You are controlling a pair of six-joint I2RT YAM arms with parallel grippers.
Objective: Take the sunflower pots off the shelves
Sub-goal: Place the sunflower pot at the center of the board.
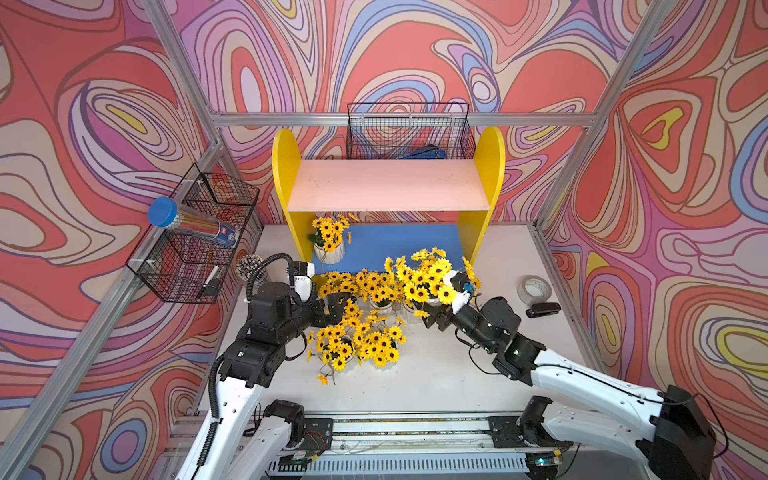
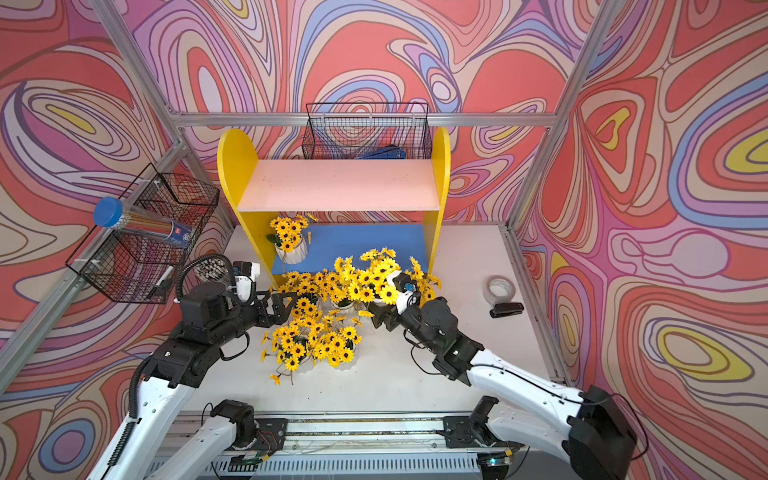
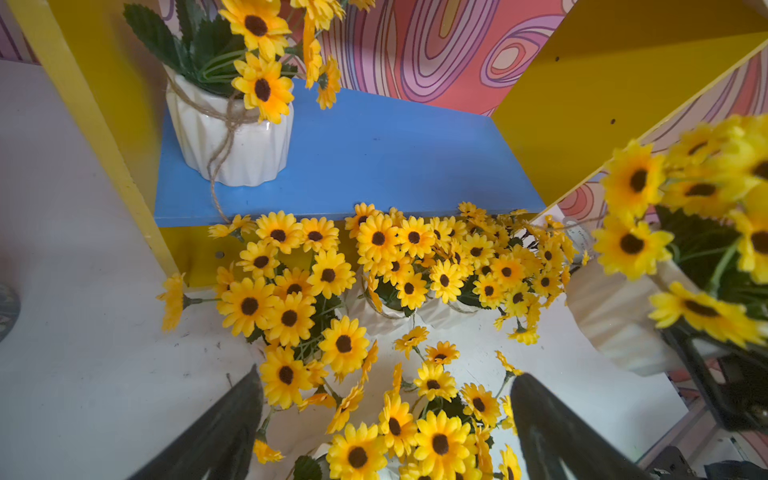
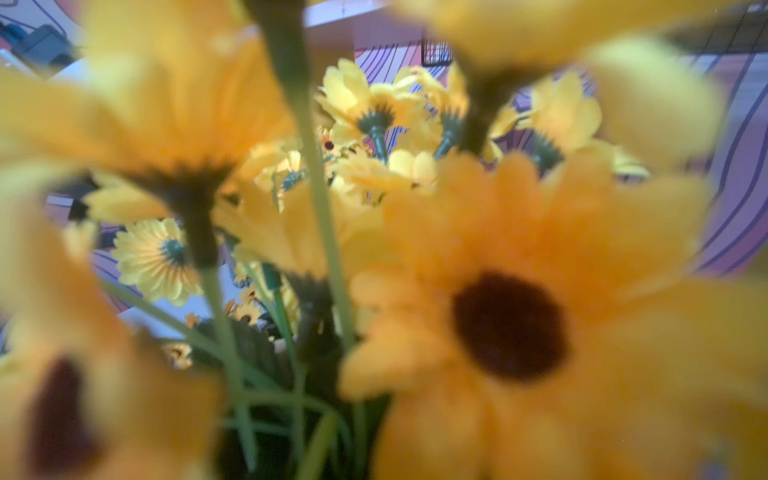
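**Yellow all over both wrist feeds**

Nearest me, a cluster of sunflower pots (image 1: 357, 345) stands on the white table (image 1: 436, 386), under and just ahead of my left gripper (image 1: 334, 305). From the left wrist I see its fingers (image 3: 224, 424) spread wide, with blooms of that cluster showing in the gap between them.

Off toward the other arm, my right gripper (image 1: 430, 309) is clamped on a held pot (image 3: 619, 324). The white ribbed body hangs tilted, clear of the table, and its bunch rises over the gripper in both top views. The right wrist feed gives me only blurred petals and green stems against the lens, so I cannot see those fingers there.

Beyond the left fingertips, a row of pots (image 3: 409, 286) lines the table along the front edge of the blue lower board (image 3: 395, 166). The flowers overlap too much for me to count them. Farther past the fingertips, one twine-tied shelf pot (image 3: 237, 145) stands upright on that board, close to the yellow side panel on the left arm's side. The pink upper board (image 1: 386, 185) of the shelves (image 1: 286, 166) spans the two panels above it.

Out past the right gripper, well apart from the flowers, a tape roll (image 1: 535, 289) and a black stapler (image 1: 542, 309) lie on the table. Farthest off, a black wire basket (image 1: 409, 131) hangs behind the shelves. A second basket (image 1: 195, 257), on the left arm's side, carries a clear tube (image 1: 189, 222) with a blue cap.
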